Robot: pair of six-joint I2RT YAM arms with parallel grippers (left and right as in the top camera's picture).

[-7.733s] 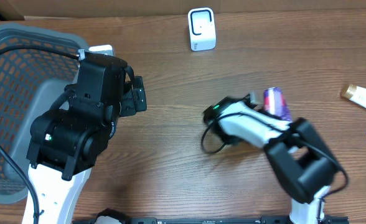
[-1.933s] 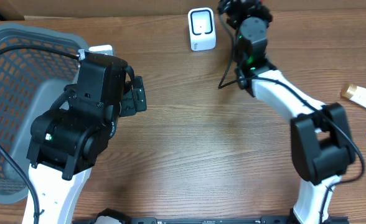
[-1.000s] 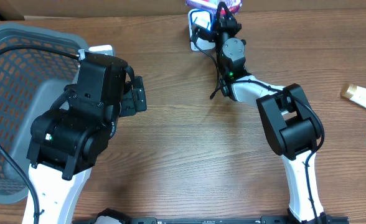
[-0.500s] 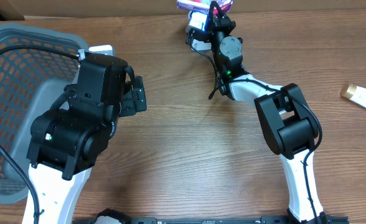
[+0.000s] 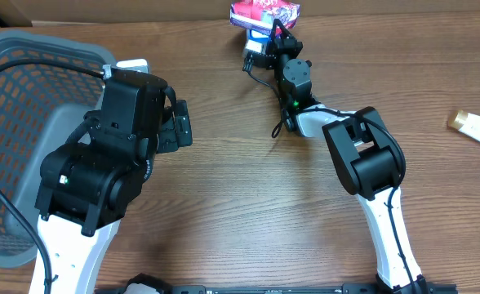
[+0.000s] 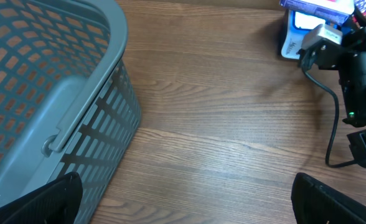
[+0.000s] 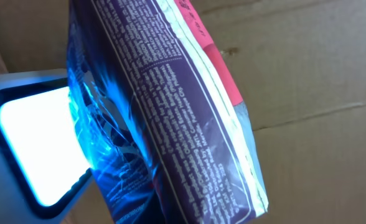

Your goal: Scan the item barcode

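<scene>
At your 9 o'clock, the grey plastic lattice basket [image 5: 11, 98] fills the table's left edge. The left gripper [image 6: 189, 202] hangs just beside it, fingers spread wide and holding nothing. Bare brown wooden tabletop [image 5: 248, 204] lies open through the centre.

At 12 o'clock, on the far edge, the right gripper [image 5: 268, 31] pinches a crinkly purple foil packet [image 5: 264, 12] with a pink end and fine white print. It sits right in front of the white box scanner [image 7: 27, 143], whose lit window washes the foil blue. A cardboard wall [image 7: 307, 74] stands close behind.

At 3 o'clock, a cream tube [image 5: 474, 126] lies near the right edge.
</scene>
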